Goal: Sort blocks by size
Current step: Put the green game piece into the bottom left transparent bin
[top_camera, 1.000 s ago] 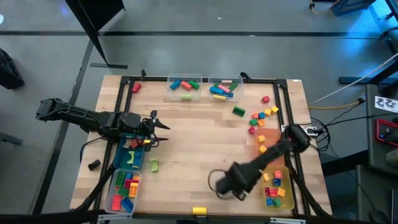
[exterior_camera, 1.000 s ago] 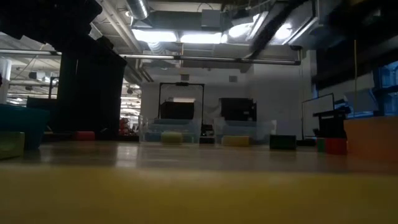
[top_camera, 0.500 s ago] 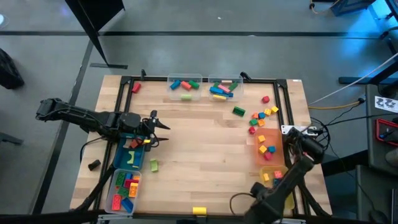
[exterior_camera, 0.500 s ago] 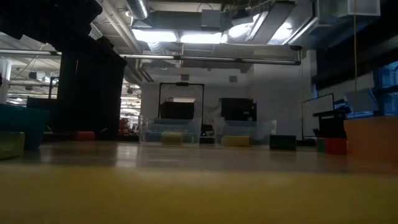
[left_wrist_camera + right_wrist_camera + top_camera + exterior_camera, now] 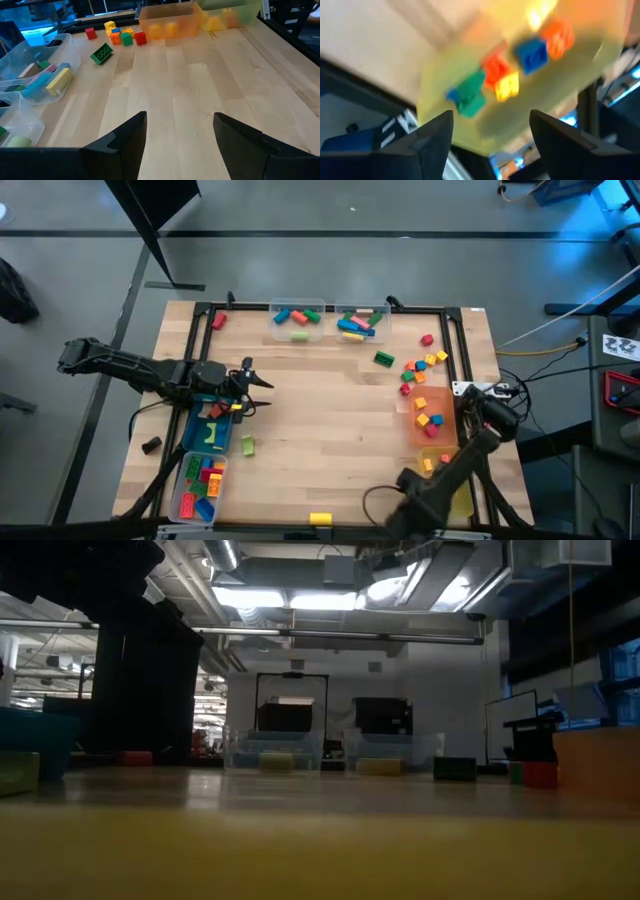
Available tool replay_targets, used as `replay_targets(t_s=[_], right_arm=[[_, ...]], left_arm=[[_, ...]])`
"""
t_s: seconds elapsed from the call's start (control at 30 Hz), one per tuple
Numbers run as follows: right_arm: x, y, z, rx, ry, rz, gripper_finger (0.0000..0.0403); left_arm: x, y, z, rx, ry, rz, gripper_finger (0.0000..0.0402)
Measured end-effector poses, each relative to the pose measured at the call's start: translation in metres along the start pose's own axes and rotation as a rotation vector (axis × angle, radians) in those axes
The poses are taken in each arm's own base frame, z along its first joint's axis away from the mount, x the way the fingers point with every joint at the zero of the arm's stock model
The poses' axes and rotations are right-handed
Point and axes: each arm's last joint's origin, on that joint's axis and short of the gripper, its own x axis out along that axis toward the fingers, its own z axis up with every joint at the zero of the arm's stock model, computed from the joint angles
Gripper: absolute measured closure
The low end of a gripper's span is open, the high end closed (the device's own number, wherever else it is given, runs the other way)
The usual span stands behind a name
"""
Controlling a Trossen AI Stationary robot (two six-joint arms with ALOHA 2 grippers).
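Observation:
Loose blocks [image 5: 421, 369] lie in a cluster near the table's right edge. Single ones lie apart: green [image 5: 384, 359], red [image 5: 218, 321], green [image 5: 247, 446], and yellow [image 5: 320, 519] at the near edge. My right gripper [image 5: 490, 135] stands open above the yellow bin [image 5: 458, 492] at the near right corner, with nothing between its fingers. Green [image 5: 471, 93], red [image 5: 495, 67], yellow [image 5: 507, 85], blue [image 5: 532, 52] and orange [image 5: 557, 37] blocks lie in that bin. My left gripper [image 5: 180, 135] waits open at the table's left [image 5: 262, 392], above bare wood.
Two clear bins [image 5: 298, 315] [image 5: 360, 320] with long blocks stand at the far edge. An orange bin [image 5: 432, 415] stands at the right, and a blue bin [image 5: 210, 430] and a clear bin [image 5: 200, 485] at the near left. A black frame [image 5: 455, 340] borders the table.
My right gripper has swung from over the table's near middle toward the right and near edges, ending above the yellow bin. In the last half second it has barely moved.

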Motion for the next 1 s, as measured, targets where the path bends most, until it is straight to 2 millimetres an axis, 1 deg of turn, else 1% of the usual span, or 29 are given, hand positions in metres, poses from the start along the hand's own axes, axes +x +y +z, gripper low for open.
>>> replay_targets(t_s=[0.1,0.27,0.47,0.6,0.73,0.8,0.87,1.0], right_arm=[[-0.008,-0.003,0.023,-0.061,-0.024,0.011,0.0143],[-0.024,-0.012,0.068,-0.201,-0.058,0.037,0.0151],[-0.038,-0.029,0.118,-0.273,-0.078,0.059,0.0154],[-0.045,-0.043,0.148,-0.301,-0.215,-0.022,0.0155],[-0.052,-0.062,0.18,-0.249,-0.382,-0.156,0.0155],[-0.056,-0.075,0.197,-0.213,-0.42,-0.197,0.0155],[-0.058,-0.088,0.215,-0.197,-0.409,-0.208,0.0155],[-0.056,-0.117,0.244,-0.243,-0.303,-0.173,0.0155]], left_arm=[[0.0,0.0,0.0,0.0,0.0,0.0,0.0189],[0.0,0.0,0.0,0.0,0.001,0.0,0.0189],[0.0,0.0,0.0,0.0,0.001,0.0,0.0189],[0.0,0.0,0.0,0.0,0.001,0.0,0.0189],[0.0,0.0,0.0,0.0,0.005,0.0,0.0189],[0.0,0.0,-0.001,0.001,0.009,0.0,0.0189],[0.0,0.0,-0.001,0.001,0.011,-0.001,0.0189],[0.0,0.0,-0.002,0.002,0.017,-0.001,0.0189]])
